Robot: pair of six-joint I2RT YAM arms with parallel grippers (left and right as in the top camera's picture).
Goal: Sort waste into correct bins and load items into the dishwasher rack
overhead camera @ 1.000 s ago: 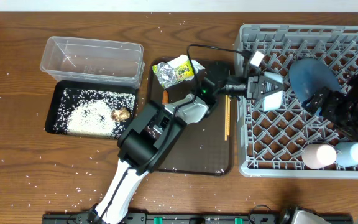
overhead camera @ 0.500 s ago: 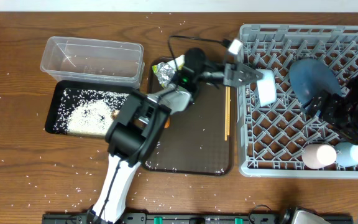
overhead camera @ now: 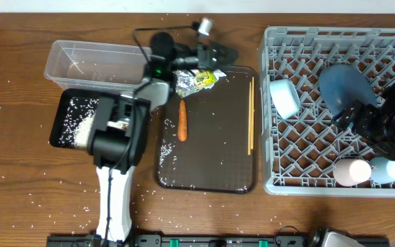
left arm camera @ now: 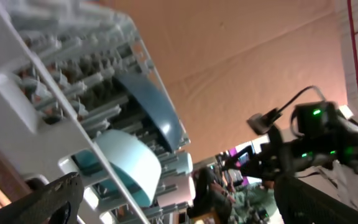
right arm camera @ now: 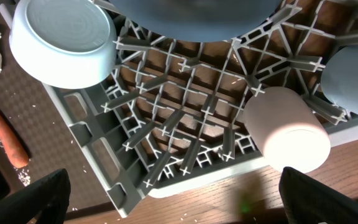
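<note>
Position of waste relative to the arms, taken from the overhead view. Left gripper (overhead camera: 217,52) hangs off the 12 o'clock edge of the brown serving tray (overhead camera: 211,171). Its wrist view shows the fingers (left arm camera: 55,196) spread wide with nothing between them. Crumpled wrapper (overhead camera: 196,80) lies near the gripper, at about 7 o'clock from the fingertips, on the tray's 12 o'clock end. Carrot (overhead camera: 182,120) lies further along the same bearing, at 6 o'clock of the wrapper, long axis running 12 to 6. Right gripper (right arm camera: 173,186), likewise spread and empty, is over the dishwasher rack (overhead camera: 273,182) at 3 o'clock, well apart from both pieces.

Judgement: the left arm is the nearer for either piece. The wrapper is probably first, though the left wrist camera faces the rack and gives no view of it. Clear tub (overhead camera: 101,62) sits at 9 o'clock of the wrapper.
</note>
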